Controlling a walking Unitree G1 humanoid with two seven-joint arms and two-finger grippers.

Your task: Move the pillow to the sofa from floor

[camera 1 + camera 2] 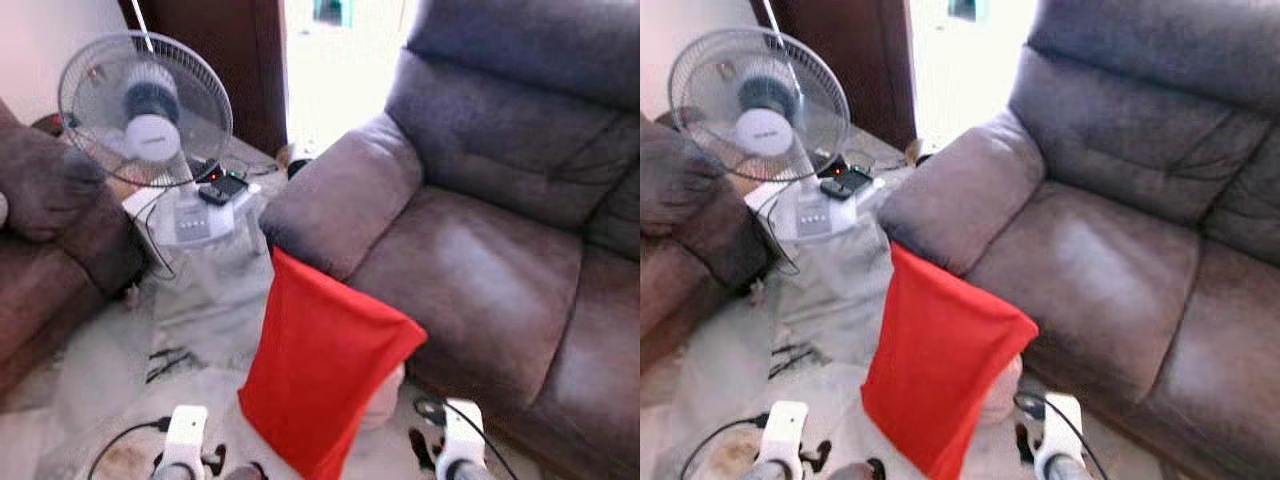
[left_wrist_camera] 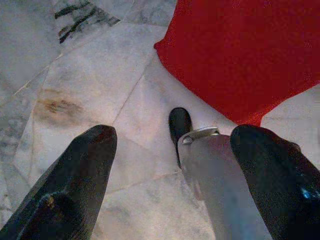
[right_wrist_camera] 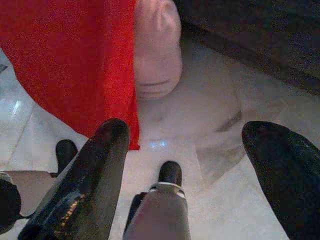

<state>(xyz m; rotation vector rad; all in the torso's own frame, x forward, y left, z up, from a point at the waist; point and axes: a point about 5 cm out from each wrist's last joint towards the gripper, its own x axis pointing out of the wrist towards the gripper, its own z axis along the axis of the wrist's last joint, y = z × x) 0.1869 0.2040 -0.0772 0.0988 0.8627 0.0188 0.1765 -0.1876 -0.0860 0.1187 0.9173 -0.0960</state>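
Observation:
The red pillow (image 1: 322, 368) stands on edge on the marble floor (image 1: 95, 365), leaning against the front of the grey-brown sofa (image 1: 470, 270) just below its left armrest (image 1: 345, 190). A pink inner cushion (image 3: 155, 50) pokes out of the red cover on the sofa side. Both arms are low in front of me. My left gripper (image 2: 175, 135) is open above the floor, with the pillow's lower corner (image 2: 250, 60) just beyond its fingertips. My right gripper (image 3: 186, 129) is open too, with the pillow's red edge and the pink end close ahead. Nothing sits between either pair of fingers.
A table fan (image 1: 145, 110) stands on a small white table to the left of the sofa, with dark devices beside it. A brown armchair (image 1: 50, 230) is at the far left. Dark veins mark the grey marble floor.

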